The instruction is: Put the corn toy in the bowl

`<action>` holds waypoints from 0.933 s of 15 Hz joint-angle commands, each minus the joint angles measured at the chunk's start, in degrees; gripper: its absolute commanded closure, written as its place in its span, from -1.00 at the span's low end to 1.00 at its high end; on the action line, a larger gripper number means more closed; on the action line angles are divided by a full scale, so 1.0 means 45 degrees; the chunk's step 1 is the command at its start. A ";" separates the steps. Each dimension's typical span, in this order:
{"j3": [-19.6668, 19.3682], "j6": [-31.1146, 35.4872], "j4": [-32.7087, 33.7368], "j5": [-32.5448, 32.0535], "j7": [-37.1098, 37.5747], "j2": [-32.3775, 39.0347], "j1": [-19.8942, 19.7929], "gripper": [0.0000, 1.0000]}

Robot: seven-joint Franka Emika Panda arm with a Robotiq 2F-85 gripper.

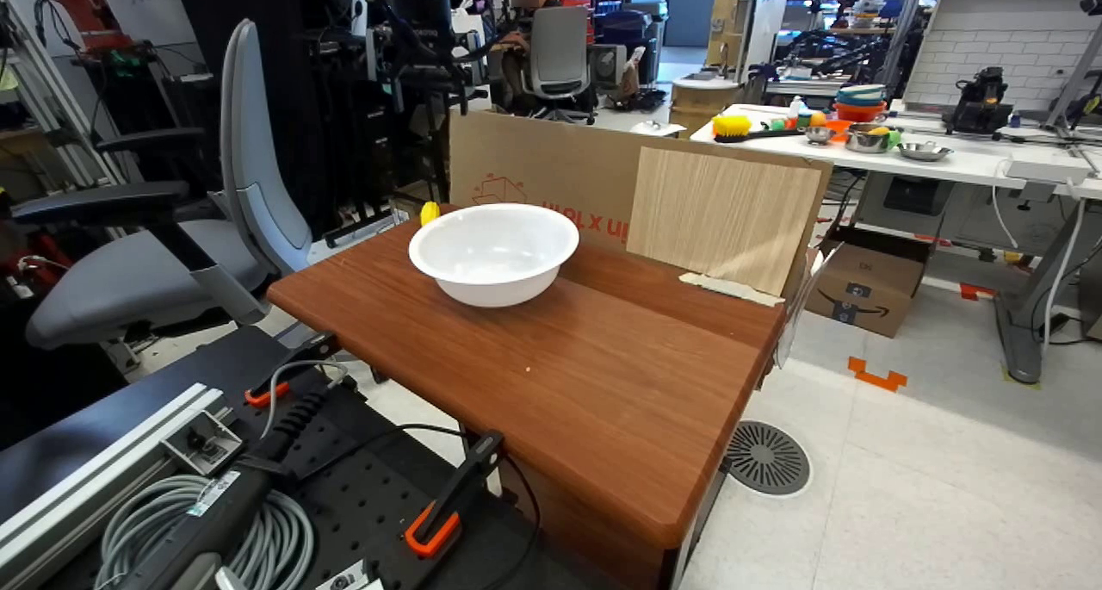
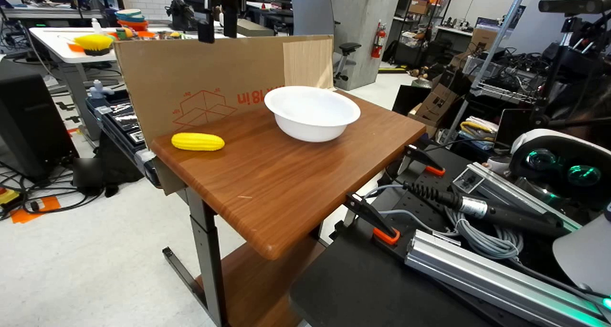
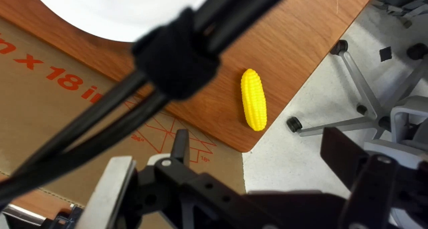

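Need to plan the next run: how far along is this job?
Done: nothing yet; the bright yellow, ridged corn toy lies on the brown wood-grain tabletop, outside the round white bowl. In hand: nothing; the black jaws stand open. Left: grasp, carry and release into the bowl, whose visible inside is bare.

A cardboard sheet [image 2: 215, 62] stands along a wooden table [image 2: 286, 174]; a gray chair [image 1: 258, 164] stands near, a fire extinguisher [image 2: 378, 41] farther off.
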 commanded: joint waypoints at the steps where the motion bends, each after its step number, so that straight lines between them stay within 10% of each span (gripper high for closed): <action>1: 0.0098 -0.0896 0.1061 -0.0393 -0.0037 0.0779 0.0232 -1.00; 14: -0.0043 -0.3644 0.3686 -0.1770 0.0127 0.4212 0.0992 -1.00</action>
